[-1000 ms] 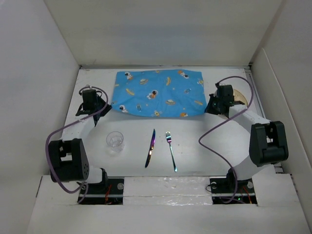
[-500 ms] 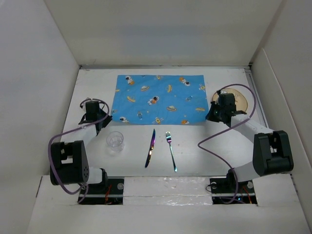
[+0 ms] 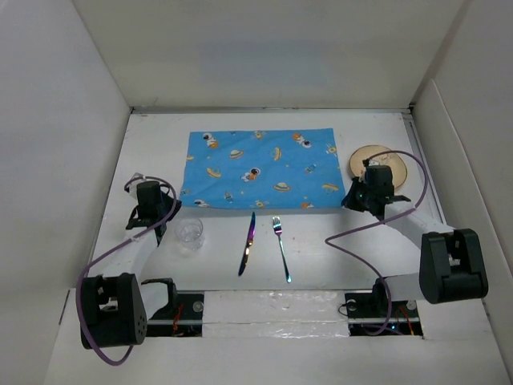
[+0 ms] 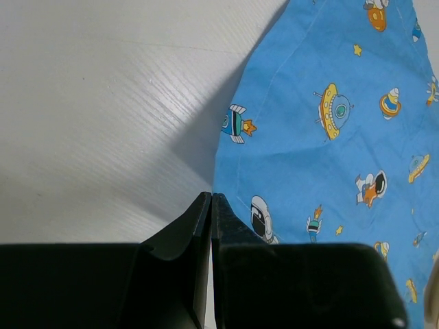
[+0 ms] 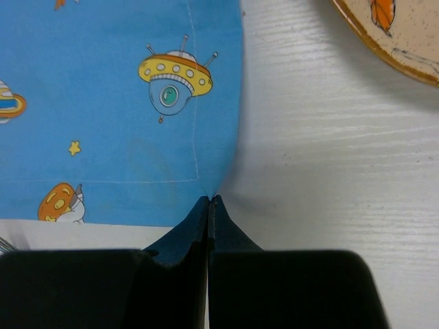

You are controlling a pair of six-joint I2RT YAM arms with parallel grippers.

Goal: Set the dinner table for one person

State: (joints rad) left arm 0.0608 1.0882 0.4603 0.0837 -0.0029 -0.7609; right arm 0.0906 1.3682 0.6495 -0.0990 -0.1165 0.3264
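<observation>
The blue space-print placemat (image 3: 256, 167) lies on the white dinner table (image 3: 321, 253), its near edge just beyond the knife and fork. My left gripper (image 3: 178, 205) is shut on the mat's near left corner. In the left wrist view the closed jaws (image 4: 211, 197) meet the mat's edge (image 4: 322, 123), which is lifted and casts a shadow. My right gripper (image 3: 345, 205) is shut on the near right corner. In the right wrist view the cloth (image 5: 123, 103) tents up into the closed tips (image 5: 208, 199).
A clear glass (image 3: 190, 234) stands close to my left arm. A knife (image 3: 248, 243) and a fork (image 3: 281, 249) lie side by side at the near middle. A tan plate (image 3: 385, 160) sits right of the mat, also in the right wrist view (image 5: 405, 38). White walls surround the table.
Both grippers have drawn back toward the near edge, pulling the placemat with them. Its near edge now lies close to the knife and fork, and the plate shows more fully.
</observation>
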